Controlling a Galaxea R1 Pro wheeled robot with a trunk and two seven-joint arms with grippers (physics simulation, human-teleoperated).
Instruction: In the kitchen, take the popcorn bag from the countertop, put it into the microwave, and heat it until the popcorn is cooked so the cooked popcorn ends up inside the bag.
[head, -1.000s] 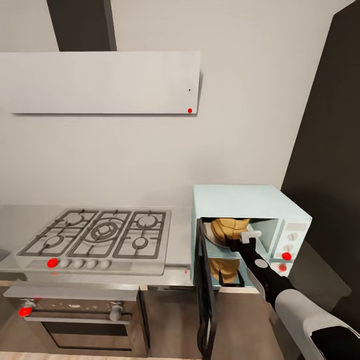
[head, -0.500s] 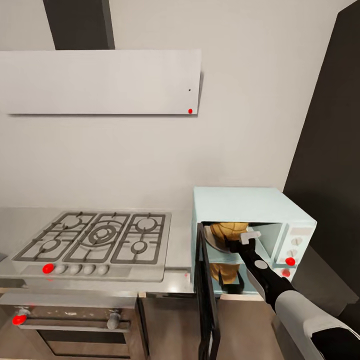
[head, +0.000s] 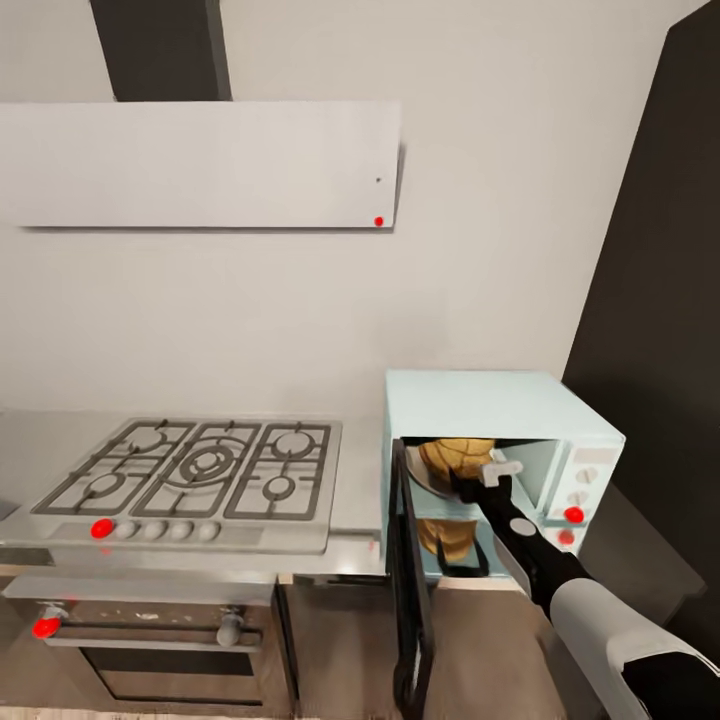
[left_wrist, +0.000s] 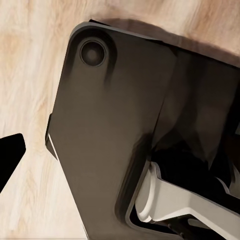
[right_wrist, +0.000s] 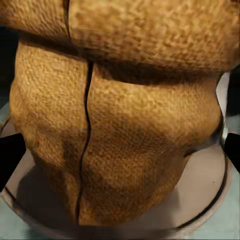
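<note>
the bag (head: 458, 458) is seen inside the microwave (head: 500, 405), standing on the round glass plate (right_wrist: 202, 195) – the door (head: 410, 590) is swung wide open toward 6 o'clock. the right gripper (head: 478, 482) is reached into the cavity, at the bag's 4 o'clock side; in the right wrist view the two dark fingertips (right_wrist: 10, 155) are set apart on either side of the sack and no pinch on the cloth is seen, so the pincer is judged released. against the picture a second ago the bag and arm are hardly shifted; only a small sway of the camera is noted. placement is judged done – what is left is a withdrawal, the door shut, the heat started. the left gripper's state cannot be told: one dark fingertip (left_wrist: 9, 155) is caught over the robot's base (left_wrist: 115, 125) and wood floor (left_wrist: 25, 75).
</note>
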